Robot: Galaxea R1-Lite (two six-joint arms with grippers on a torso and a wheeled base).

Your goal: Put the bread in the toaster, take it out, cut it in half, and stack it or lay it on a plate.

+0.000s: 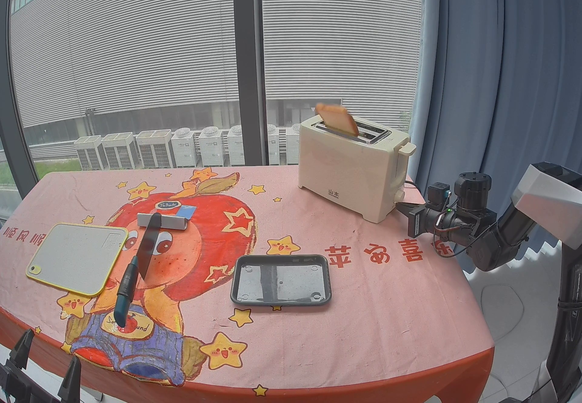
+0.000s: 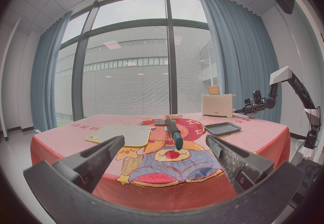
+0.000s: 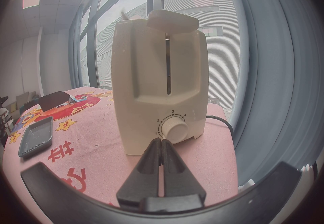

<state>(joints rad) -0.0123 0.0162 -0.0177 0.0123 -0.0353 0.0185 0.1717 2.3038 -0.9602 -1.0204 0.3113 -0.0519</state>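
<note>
Bread (image 1: 336, 118), one browned slice, stands tilted out of a top slot of the toaster (image 1: 351, 171) at the far right of the worktop (image 1: 394, 313).

The left pincer (image 2: 164, 142) hangs off the near left edge, jaws spread wide and holding nothing. On the pink cartoon-printed cloth lie one pale rectangular cutting board (image 1: 76, 257) with a yellow rim and rounded corners, then one knife (image 1: 136, 265) with a broad dark blade and a dark blue handle, its far end at a small grey block (image 1: 162, 220). Near the middle sits one shallow black rectangular plate (image 1: 280, 280), glossy inside. The single toaster is a cream plastic box with two slots, a side lever (image 3: 172, 21) and a round numbered dial (image 3: 173, 129). The right pincer (image 3: 161, 145) is closed tight on nothing, its tips just below that dial; whether they touch is unclear.
</note>
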